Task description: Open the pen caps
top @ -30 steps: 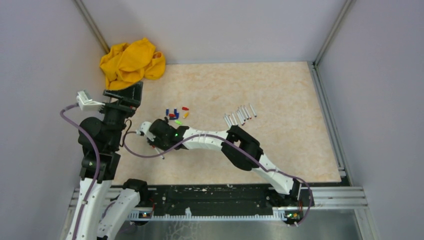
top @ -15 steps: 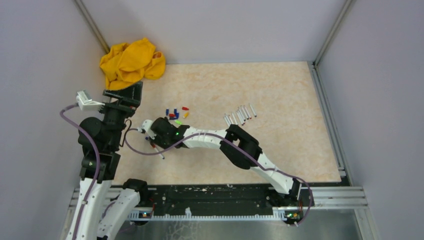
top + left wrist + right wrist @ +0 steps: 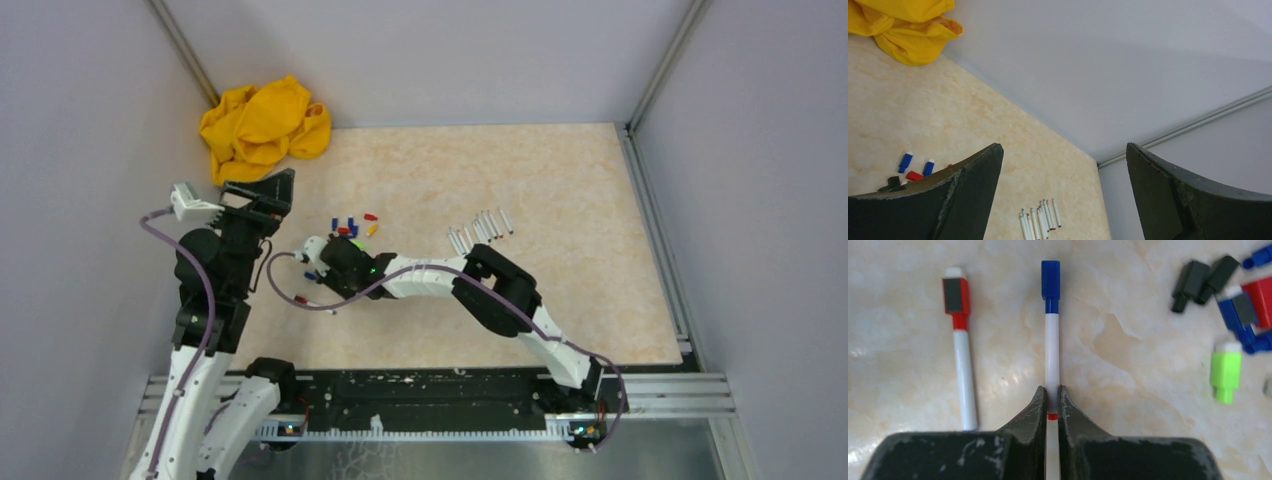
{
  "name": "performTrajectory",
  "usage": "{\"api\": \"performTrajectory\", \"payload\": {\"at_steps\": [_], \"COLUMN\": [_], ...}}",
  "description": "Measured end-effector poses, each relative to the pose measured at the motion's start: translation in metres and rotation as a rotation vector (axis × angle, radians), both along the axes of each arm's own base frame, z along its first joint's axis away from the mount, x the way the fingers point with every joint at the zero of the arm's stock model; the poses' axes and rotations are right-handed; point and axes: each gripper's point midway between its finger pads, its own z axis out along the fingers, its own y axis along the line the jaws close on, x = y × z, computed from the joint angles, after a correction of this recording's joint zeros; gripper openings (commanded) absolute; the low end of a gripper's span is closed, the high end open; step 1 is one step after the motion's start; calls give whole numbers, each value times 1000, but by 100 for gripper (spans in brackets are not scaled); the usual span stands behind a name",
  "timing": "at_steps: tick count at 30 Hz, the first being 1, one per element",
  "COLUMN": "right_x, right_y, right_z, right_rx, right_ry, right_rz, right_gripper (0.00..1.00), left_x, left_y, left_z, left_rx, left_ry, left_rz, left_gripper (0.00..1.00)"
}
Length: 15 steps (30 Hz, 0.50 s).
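Blue cap (image 3: pixel 1050 286) is sitting on the end of its white marker (image 3: pixel 1051 352), which is lying on the table (image 3: pixel 560 200), left of the middle. The right gripper (image 3: pixel 1050 405) is pinching this marker's barrel, jaws closed tight on it. A red cap (image 3: pixel 957 295) is sitting on a second marker (image 3: pixel 964 375) just beside. Some loose caps (image 3: pixel 1225 375) are lying near, a little farther. The left gripper (image 3: pixel 1063 150) is hanging at the left, spread wide and holding nothing.

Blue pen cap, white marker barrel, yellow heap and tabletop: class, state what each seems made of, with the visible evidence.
The blue pen cap is likely moulded plastic: even colour, squared edges, slight sheen. The marker barrel is probably plastic too: smooth, white, glossy. The yellow heap is cloth: soft folds, matt. The tabletop is marble-patterned and polished; stone or printed laminate cannot be told.
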Motion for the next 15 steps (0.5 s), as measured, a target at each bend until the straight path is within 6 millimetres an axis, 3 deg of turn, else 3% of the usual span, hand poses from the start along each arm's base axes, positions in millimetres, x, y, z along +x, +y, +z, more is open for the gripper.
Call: {"api": "performTrajectory", "payload": {"at_steps": [9,15], "right_x": [18,29], "right_y": [-80,-122], "right_z": [1,12], "right_rx": [-3,23], "right_ry": [42,35], "right_rz": [-158,-250], "right_gripper": [0,0], "left_x": [33,55], "left_y": [-11,-35], "left_z": [-58,-110], "left_rx": [18,-7], "left_ry": [133,257], "left_rz": [-19,-119], "left_gripper": [99,99]}}
